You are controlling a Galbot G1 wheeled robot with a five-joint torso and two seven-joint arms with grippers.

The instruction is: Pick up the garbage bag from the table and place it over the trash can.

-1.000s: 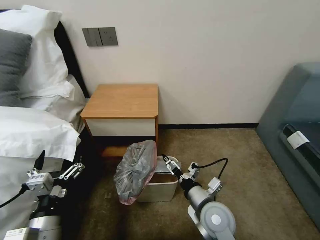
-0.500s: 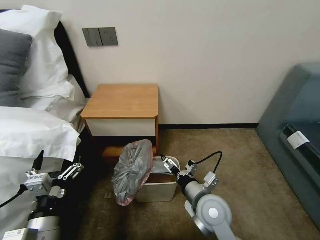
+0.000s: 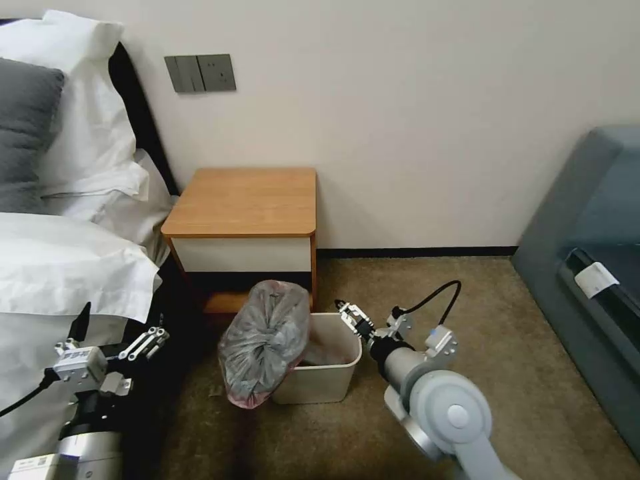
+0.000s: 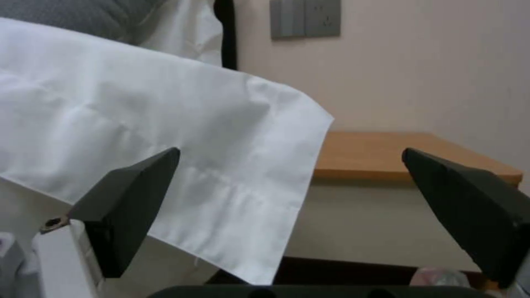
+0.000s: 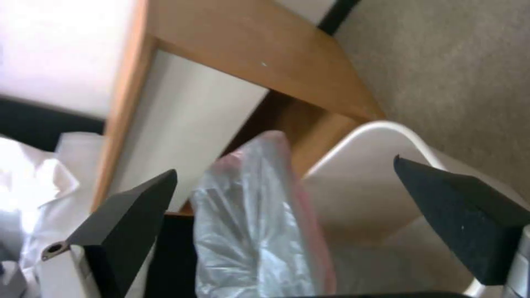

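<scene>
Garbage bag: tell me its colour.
Translucent grey with a pinkish edge; the garbage bag shows best in the head view.

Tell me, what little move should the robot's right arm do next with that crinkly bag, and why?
Probably move the right end effector up and to the right, away from the garbage bag. It is open and holds nothing, above the right side of the trash can. The bag hangs bunched over the can's left rim, so most of the opening is uncovered. The left end effector waits, open, by the bed.
</scene>
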